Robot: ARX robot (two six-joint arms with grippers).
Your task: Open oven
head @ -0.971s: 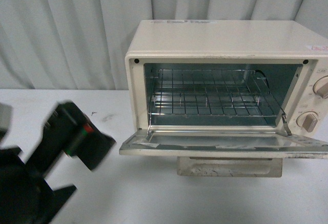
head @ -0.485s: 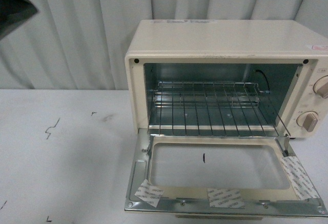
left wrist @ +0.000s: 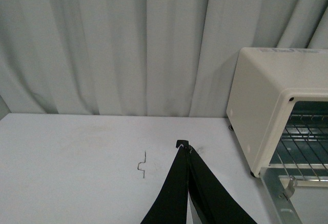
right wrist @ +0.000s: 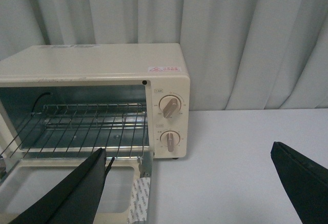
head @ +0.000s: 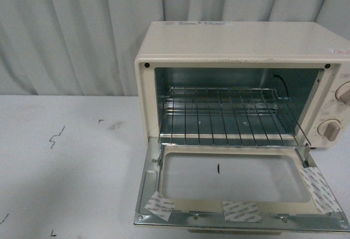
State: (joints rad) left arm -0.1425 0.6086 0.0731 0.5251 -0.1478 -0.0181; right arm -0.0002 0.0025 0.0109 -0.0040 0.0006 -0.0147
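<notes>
The cream-white oven [head: 235, 39] stands at the right of the table with its glass door [head: 235, 176] swung fully down and lying flat toward me. The wire rack [head: 229, 116] shows inside, and two round knobs [head: 331, 129] sit on the right panel. Neither gripper appears in the front view. In the left wrist view my left gripper [left wrist: 183, 144] is shut on nothing, above the table and left of the oven [left wrist: 261, 101]. In the right wrist view my right gripper [right wrist: 188, 149] is open and empty, in front of the oven [right wrist: 102, 60], one finger [right wrist: 77, 188] over the door.
A white table [head: 65, 168] with small dark marks [head: 56, 137] carries the oven. Grey pleated curtains [head: 76, 31] hang close behind. Strips of tape [head: 238, 210] stick to the door's inner frame. Bare table stretches left of the oven and right of it [right wrist: 236, 157].
The door has dropped from half-lowered to fully flat. The dark left gripper seen at the lower left a second ago has left the front view.
</notes>
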